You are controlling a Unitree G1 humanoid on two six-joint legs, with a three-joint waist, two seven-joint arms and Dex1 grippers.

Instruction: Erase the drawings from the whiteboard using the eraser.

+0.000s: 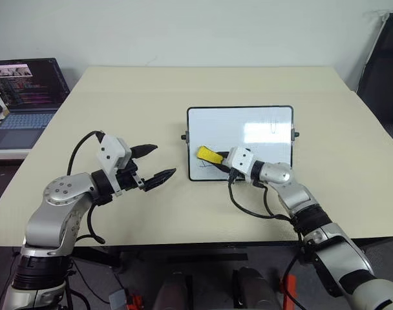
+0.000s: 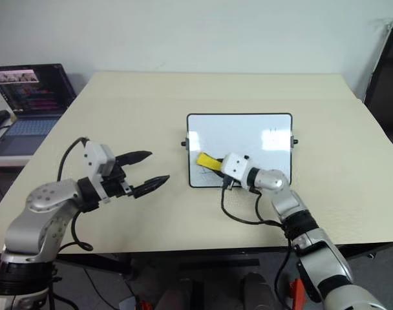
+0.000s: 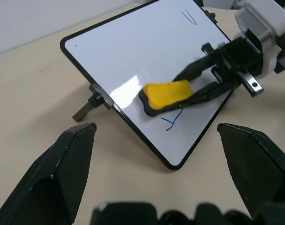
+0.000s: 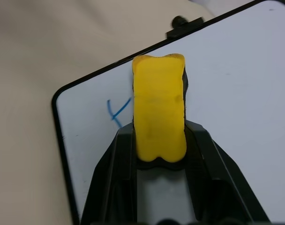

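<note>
- Your left gripper (image 1: 156, 161) hovers nearest you over the beige table (image 1: 119, 116), black fingers spread wide, holding nothing.
- Your right gripper (image 1: 217, 163) clamps the flat yellow eraser (image 1: 209, 155), apparently pressed against the glossy black-framed whiteboard (image 1: 248, 129)'s lower left corner.
- A blue cross-like stroke (image 3: 173, 122) sits just beside the eraser; a fainter mark (image 3: 190, 18) lies farther up.

I see my right gripper (image 2: 217, 169) clamped on the yellow eraser (image 2: 209, 161), pressing it against the lower left part of the whiteboard (image 2: 248, 139). My left gripper (image 2: 152, 169) hovers with fingers spread, just beside the board's left edge.
</note>
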